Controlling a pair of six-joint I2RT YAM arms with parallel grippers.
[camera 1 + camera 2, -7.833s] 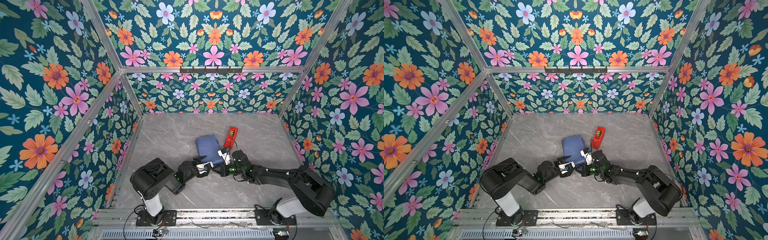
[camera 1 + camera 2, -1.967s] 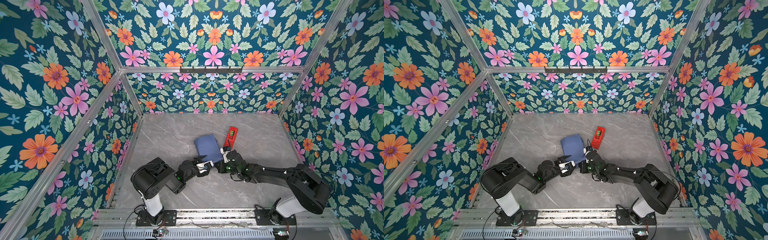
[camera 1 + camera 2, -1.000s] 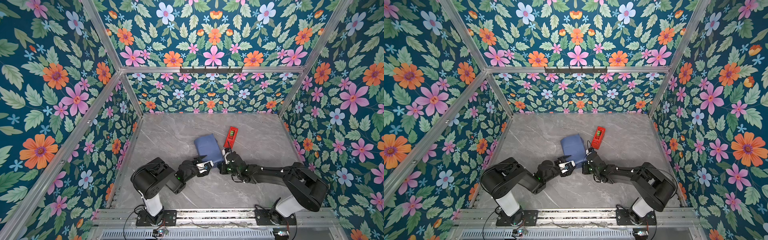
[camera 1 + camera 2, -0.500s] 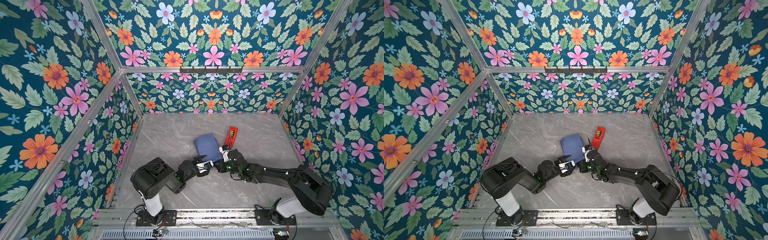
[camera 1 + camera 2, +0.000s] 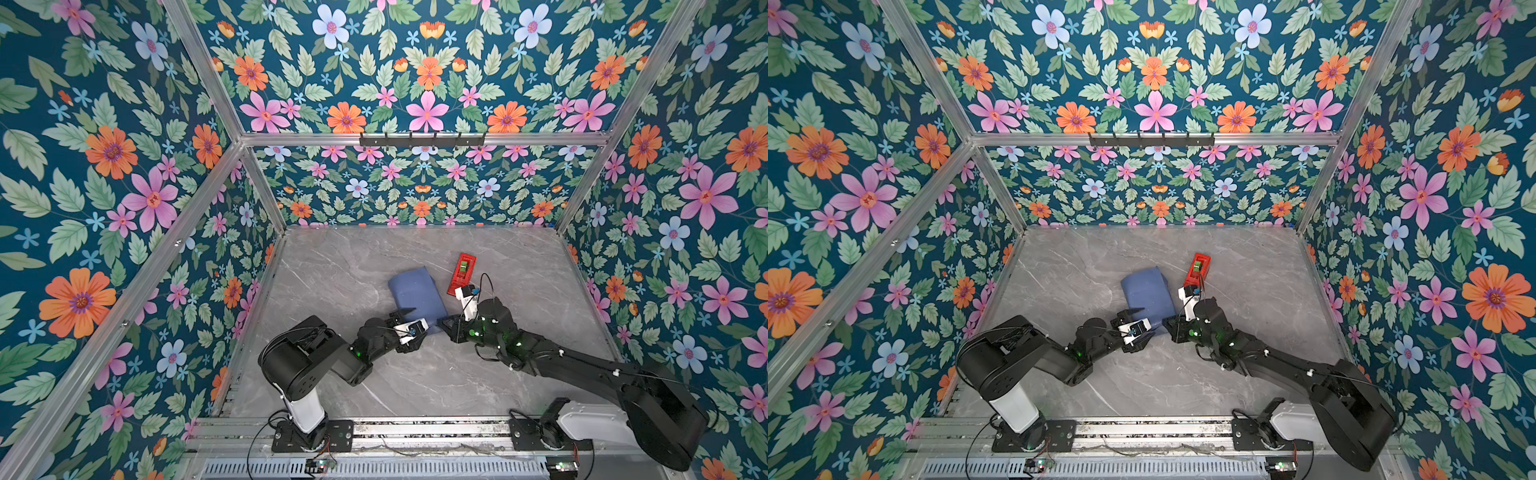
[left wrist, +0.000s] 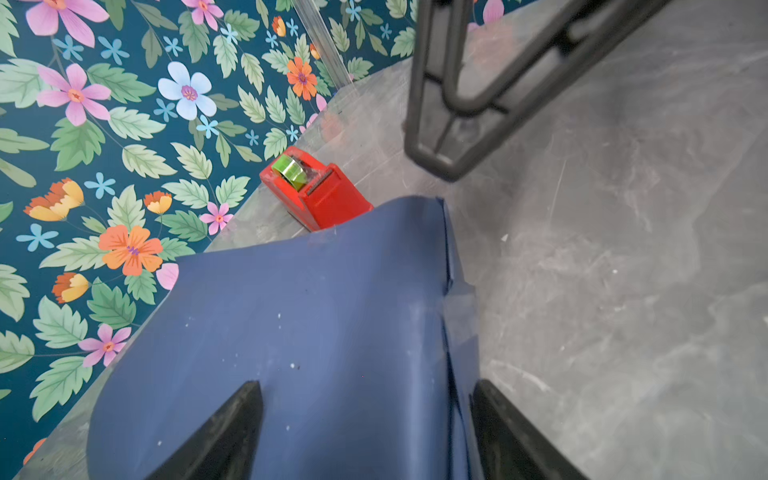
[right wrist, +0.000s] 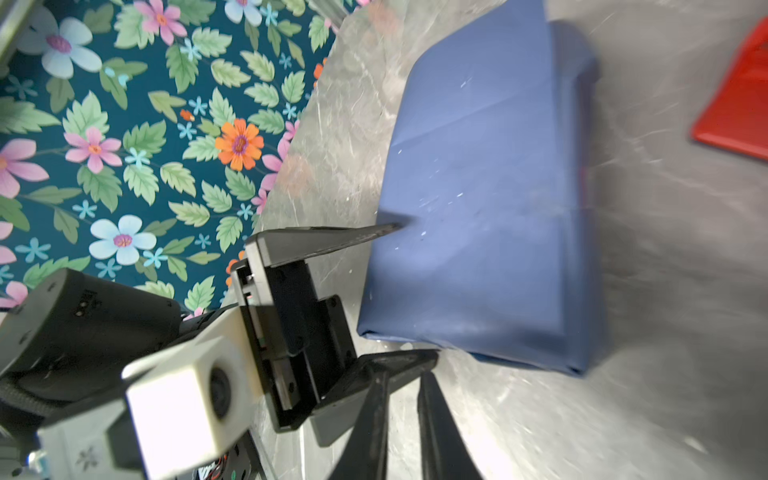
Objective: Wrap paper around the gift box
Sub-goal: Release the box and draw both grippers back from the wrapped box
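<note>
Flowered walls close in a grey marble desk [image 5: 353,257], bare except near its middle.

The left gripper [image 6: 365,388] stands spread wide astride the near corner of the parcel. One finger lies over the top face. The other is down on the desk side of the short folded edge. It straddles the parcel rather than clamps it. The right gripper [image 7: 403,386] sits just off the same near end. Its fingers are almost together with a thin slit between them, and nothing is in the slit.

The paper [image 5: 415,297] is slate-blue side out and covers the gift box completely, so no green shows. The parcel lies flat at about mid-desk, with the red tape dispenser [image 5: 462,272] just beside its far right corner.

The parcel is probably light, with a stiff core under a thin, smooth skin that would slide easily on the marble. The sheet already shows creases and would likely dent or tear under a pointed fingertip. The overlap along the short edge looks loose enough to spring open. The safest hold is probably flat across the broad faces at the near end, pressing on the fold rather than pinching free paper.
</note>
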